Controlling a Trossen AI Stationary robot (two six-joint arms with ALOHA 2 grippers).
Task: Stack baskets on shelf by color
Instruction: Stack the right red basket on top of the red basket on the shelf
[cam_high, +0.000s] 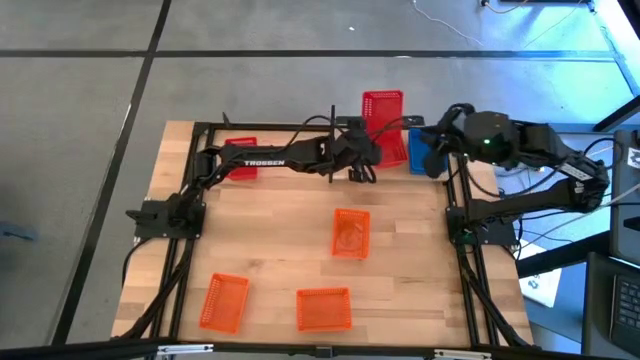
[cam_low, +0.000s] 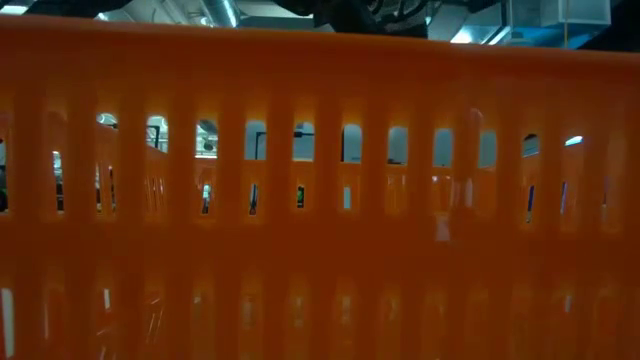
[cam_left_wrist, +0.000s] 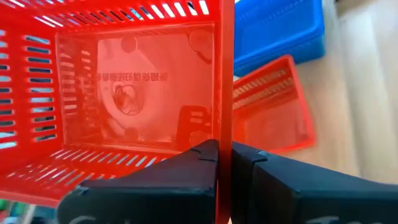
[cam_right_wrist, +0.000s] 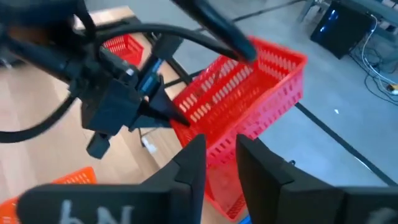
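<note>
While left gripper is clamped on red basket rim at desk's far edge, basket is held tilted; right gripper fingers slightly apart.

The high camera looks straight down on the table. The low camera faces an orange basket very near. Both wrist cameras share the red basket closely.

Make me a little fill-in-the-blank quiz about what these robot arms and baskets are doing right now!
1. The left gripper is shut on the wall of a ____ basket.
2. On the open wooden table lie ____ orange baskets.
3. The basket filling the low view is ____.
4. The right gripper holds ____.

Missing words: red; three; orange; nothing
</note>
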